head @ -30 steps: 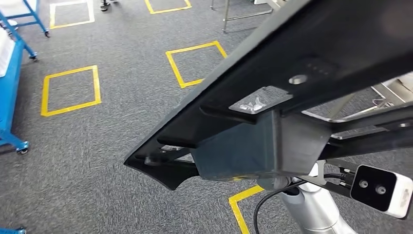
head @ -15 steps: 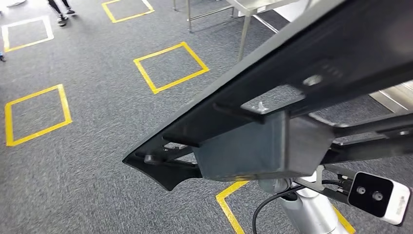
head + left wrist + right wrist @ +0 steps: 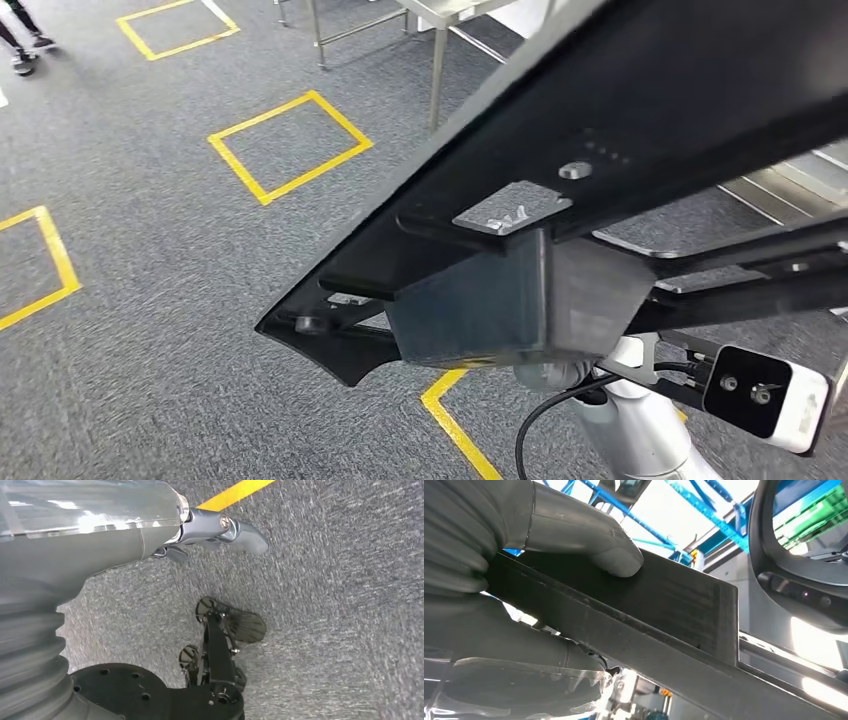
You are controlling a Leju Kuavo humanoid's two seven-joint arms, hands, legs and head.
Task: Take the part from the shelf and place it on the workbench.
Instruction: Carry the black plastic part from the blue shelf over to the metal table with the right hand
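Observation:
The long black part (image 3: 620,150) runs across the head view from the lower middle to the upper right, with a grey block-shaped section (image 3: 510,300) under it. In the right wrist view my right hand (image 3: 499,605) grips the part (image 3: 664,605), with the thumb (image 3: 594,545) pressed on its flat face and fingers under it. My silver right arm (image 3: 640,435) rises beneath the part. My left hand (image 3: 210,530) hangs over the carpet with its fingers apart and holds nothing.
Grey carpet carries yellow tape squares (image 3: 290,145). A steel workbench leg (image 3: 437,55) stands at the top middle, and more steel surface (image 3: 790,185) shows at the right behind the part. A person's feet (image 3: 25,40) are at the top left.
The whole picture has shifted left: the camera has turned right, bringing the steel bench legs nearer the middle. The part stays in my right hand's grip.

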